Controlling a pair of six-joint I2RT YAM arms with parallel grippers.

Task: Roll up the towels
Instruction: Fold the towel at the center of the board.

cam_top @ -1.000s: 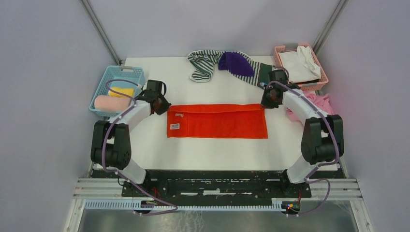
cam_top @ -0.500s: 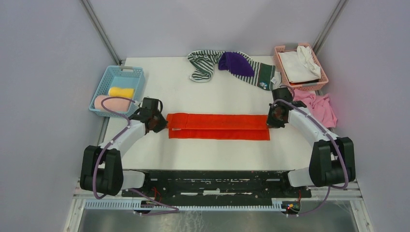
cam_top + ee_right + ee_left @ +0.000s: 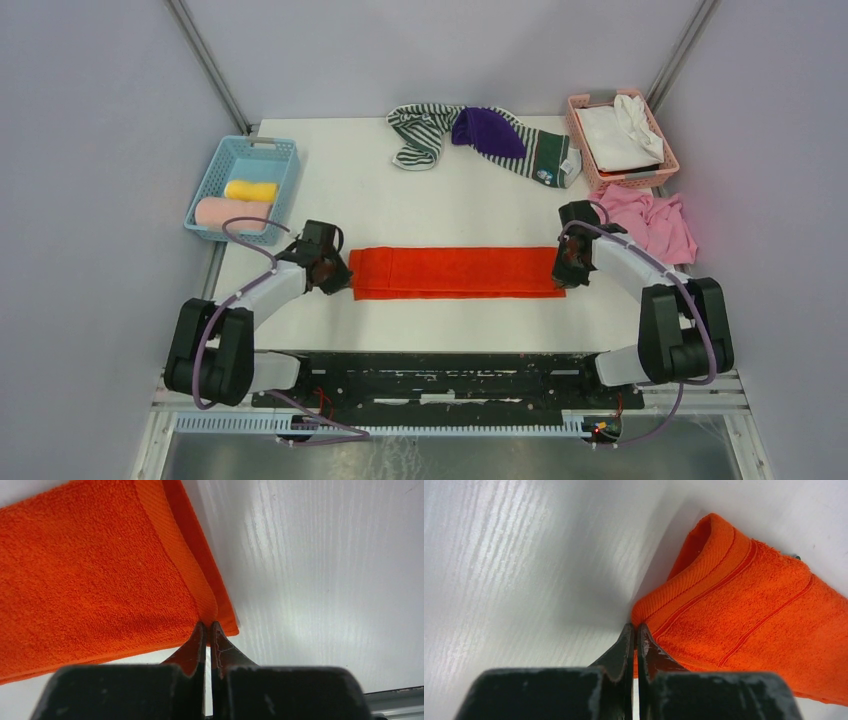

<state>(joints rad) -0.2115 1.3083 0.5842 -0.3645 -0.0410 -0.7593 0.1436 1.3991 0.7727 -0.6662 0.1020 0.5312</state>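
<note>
Orange towel point(image 3: 455, 273) lies at the centre of the worktop point(image 3: 330, 190), folded lengthwise, not yet rolled. Left end effector point(image 3: 634, 630) and right end effector point(image 3: 207, 627) each pinch an end hem. Pink roll point(image 3: 220, 212) and yellow roll point(image 3: 250, 190) sit in the blue basket point(image 3: 258, 143). Striped towel point(image 3: 418, 135) and purple towel point(image 3: 488, 130) await.

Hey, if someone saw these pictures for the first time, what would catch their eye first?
The orange towel, folded into a long strip across the table, stands out most. The left gripper and right gripper are each shut on one end of it. Then the striped towel and purple towel heaped at the far edge, and a pink roll and yellow roll in the blue basket on the left.
</note>
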